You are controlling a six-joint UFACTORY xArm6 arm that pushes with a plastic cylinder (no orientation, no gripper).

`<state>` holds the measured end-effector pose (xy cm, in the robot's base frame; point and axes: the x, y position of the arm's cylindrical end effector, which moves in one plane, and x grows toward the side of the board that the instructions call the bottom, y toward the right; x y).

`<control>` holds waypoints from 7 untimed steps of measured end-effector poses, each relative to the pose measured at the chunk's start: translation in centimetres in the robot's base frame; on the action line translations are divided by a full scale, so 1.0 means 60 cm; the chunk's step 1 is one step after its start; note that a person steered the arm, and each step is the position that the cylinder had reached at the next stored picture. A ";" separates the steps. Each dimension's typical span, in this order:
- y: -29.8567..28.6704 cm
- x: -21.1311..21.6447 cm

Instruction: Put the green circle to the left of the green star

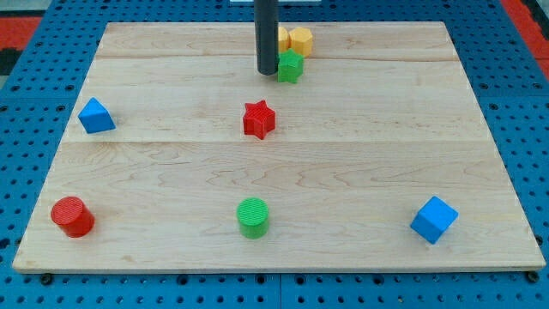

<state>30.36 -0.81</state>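
The green circle (253, 216), a short ribbed cylinder, stands near the view's bottom, middle of the board. The green star (291, 66) sits near the view's top, just right of centre. My tip (267, 72), the end of the dark rod, rests on the board right next to the green star's left side, far above the green circle.
A yellow block (300, 39) and an orange-yellow block (283, 37) sit just above the green star. A red star (258, 119) is at the centre. A blue triangle (95, 116) is at left, a red cylinder (72, 215) bottom left, a blue cube (433, 219) bottom right. The wooden board (386, 154) lies on blue pegboard.
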 end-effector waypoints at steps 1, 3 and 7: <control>0.008 0.030; 0.118 0.227; -0.204 0.414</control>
<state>55.18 -13.08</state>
